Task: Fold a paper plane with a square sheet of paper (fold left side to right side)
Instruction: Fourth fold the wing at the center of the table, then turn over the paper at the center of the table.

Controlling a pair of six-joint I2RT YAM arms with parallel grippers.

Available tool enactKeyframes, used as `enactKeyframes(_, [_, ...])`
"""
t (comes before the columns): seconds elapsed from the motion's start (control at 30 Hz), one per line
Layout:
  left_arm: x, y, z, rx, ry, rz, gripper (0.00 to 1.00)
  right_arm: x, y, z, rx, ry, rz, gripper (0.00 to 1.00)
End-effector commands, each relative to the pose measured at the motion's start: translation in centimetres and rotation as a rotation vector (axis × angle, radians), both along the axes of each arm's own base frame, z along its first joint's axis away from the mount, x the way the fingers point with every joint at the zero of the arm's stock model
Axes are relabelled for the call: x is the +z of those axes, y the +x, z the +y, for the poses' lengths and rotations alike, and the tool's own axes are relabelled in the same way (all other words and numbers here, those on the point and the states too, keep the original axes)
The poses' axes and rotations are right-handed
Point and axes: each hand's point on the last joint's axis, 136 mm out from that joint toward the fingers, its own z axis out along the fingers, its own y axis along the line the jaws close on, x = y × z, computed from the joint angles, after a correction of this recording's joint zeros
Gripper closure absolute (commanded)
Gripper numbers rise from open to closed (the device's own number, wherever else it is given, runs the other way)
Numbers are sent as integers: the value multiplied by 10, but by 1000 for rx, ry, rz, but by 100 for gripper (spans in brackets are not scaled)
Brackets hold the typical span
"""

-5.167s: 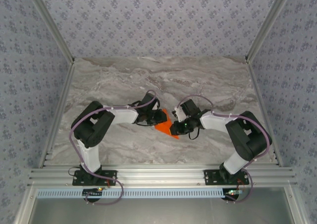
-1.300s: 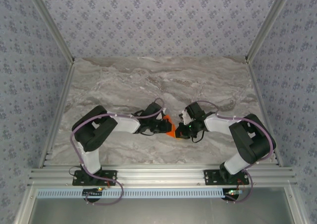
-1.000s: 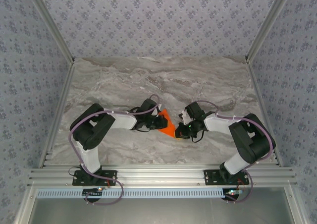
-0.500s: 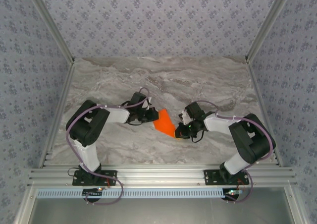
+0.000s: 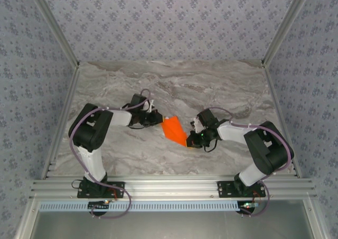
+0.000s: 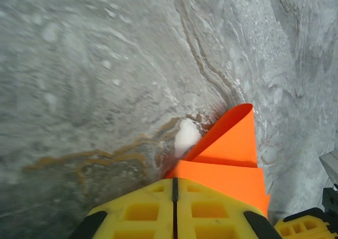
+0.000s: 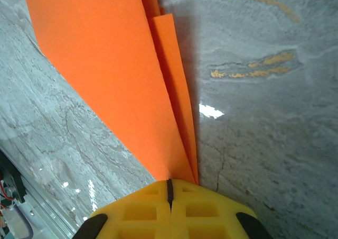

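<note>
Over table (image 5: pixel 222 85), folded paper plane (image 5: pixel 173 130), clamped

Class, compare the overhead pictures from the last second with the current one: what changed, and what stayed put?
The left claw, shut on the paper, drew back leftward, away from the right claw, uncovering more of the orange fold. The right claw kept its pinch on the paper's near tip and did not move.

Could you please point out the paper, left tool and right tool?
paper (image 5: pixel 173 130): top view, its middle.
left tool (image 6: pixel 174 182): left wrist view, between its yellow fingertips.
right tool (image 7: pixel 169 183): right wrist view, between its yellow fingertips.
</note>
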Motion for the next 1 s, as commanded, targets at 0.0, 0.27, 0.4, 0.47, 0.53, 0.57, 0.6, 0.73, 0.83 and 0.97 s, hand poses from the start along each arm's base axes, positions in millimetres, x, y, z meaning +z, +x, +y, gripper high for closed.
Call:
enactKeyframes(0.0, [-30, 29, 54, 127, 192, -13, 93, -49, -44, -52, -15, -272, 142, 100])
enactKeyframes(0.27, [29, 23, 59, 174, 130, -120, 86, -6, -9, -17, -7, -102, -47, 90])
enactKeyframes(0.4, [58, -1, 60, 218, 29, -154, 72, 36, 13, -9, -35, -20, -235, 69])
enactKeyframes(0.47, [69, -15, 54, 214, -5, -169, 64, 58, 20, -11, -54, 3, -332, 55])
enactKeyframes(0.53, [78, -30, 41, 191, -35, -178, 60, 77, 23, -21, -88, 0, -423, 47])
enactKeyframes(0.57, [80, -36, 35, 183, -52, -177, 58, 84, 24, -27, -108, -6, -461, 42])
enactKeyframes(0.6, [83, -42, 27, 172, -70, -181, 57, 92, 25, -35, -133, -18, -503, 37])
enactKeyframes(0.73, [85, -53, 1, 135, -85, -186, 53, 119, 20, -56, -216, -25, -615, 21])
enactKeyframes(0.83, [79, -55, -18, 97, -76, -181, 52, 128, 13, -62, -238, 1, -636, 19])
enactKeyframes(0.97, [70, -50, -39, 56, -81, -154, 52, 129, 4, -64, -251, 26, -622, 19])
